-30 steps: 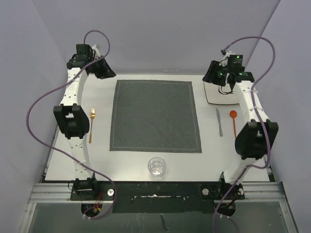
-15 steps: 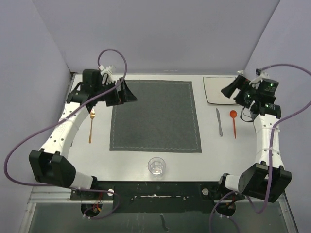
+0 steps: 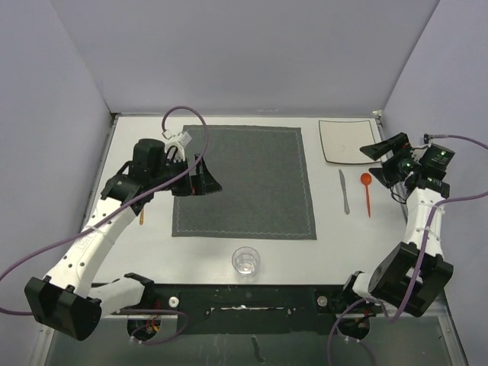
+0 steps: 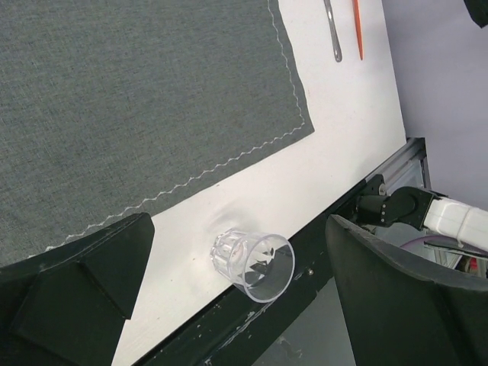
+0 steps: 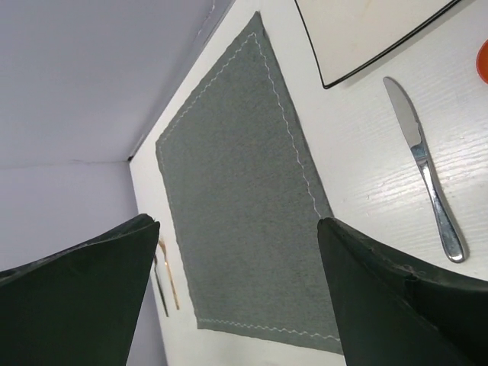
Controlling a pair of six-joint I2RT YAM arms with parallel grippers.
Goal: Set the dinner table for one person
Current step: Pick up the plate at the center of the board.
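Observation:
The dinner table (image 3: 328, 252) is a white top. On it lie a dark grey placemat (image 3: 252, 183), a white square plate (image 3: 345, 141) at the back right, a silver knife (image 3: 345, 192) and an orange spoon (image 3: 367, 192). A clear glass (image 3: 245, 261) stands upright by the front edge. My left gripper (image 3: 200, 177) hangs open over the placemat's left side, holding nothing; its wrist view looks down on the glass (image 4: 252, 263). Just right of the plate my right gripper (image 3: 385, 149) is open and empty. The gold fork (image 5: 171, 282) lies left of the placemat, mostly under the left arm.
Purple-grey walls close in the table at the back and both sides. A black metal rail (image 3: 252, 297) with the arm bases runs along the near edge, right in front of the glass. Purple cables loop from both arms.
Both arms have swung forward from the back corners. The left gripper came in over the placemat, the right one moved to the right of the plate, and both jaws opened.

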